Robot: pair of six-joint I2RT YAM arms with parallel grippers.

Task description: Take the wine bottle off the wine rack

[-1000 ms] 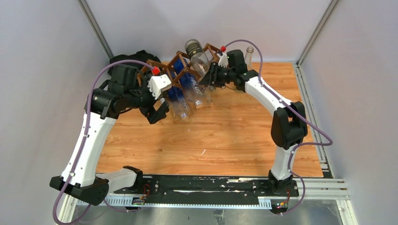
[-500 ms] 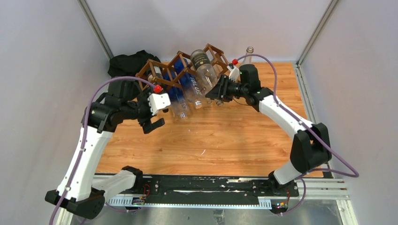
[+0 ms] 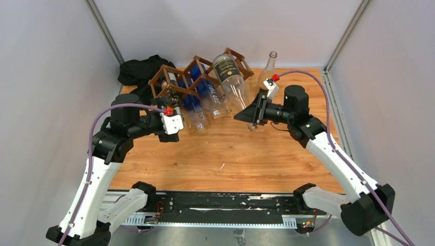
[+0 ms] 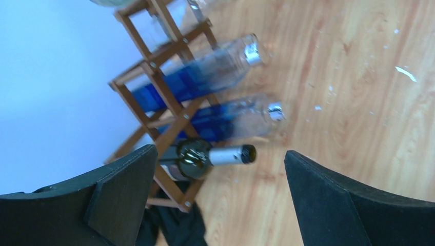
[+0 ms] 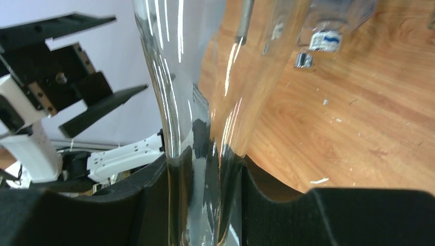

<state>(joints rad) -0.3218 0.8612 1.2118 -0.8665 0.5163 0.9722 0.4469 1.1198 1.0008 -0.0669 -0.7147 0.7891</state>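
The dark brown wooden lattice wine rack [image 3: 180, 78] stands at the back of the table. My right gripper [image 3: 251, 115] is shut on the neck of a clear wine bottle [image 3: 232, 84] with a dark label. The bottle slants out to the front right, its base end still over the rack's right end. In the right wrist view the glass neck [image 5: 205, 169] sits between my pads. My left gripper [image 3: 171, 134] is open and empty, in front of the rack's left end. The left wrist view shows the rack [image 4: 154, 92], two blue bottles and a dark green bottle [image 4: 197, 159] in it.
A clear bottle [image 3: 269, 69] stands upright at the back right, close to my right wrist. Black cloth [image 3: 137, 69] lies behind the rack's left end. Blue bottles [image 3: 197, 105] stick out of the rack toward the front. Grey walls close in on three sides.
My right gripper has drawn back to the front right with the clear bottle, sliding it out of the rack. My left gripper has barely moved from its place by the rack's left end.
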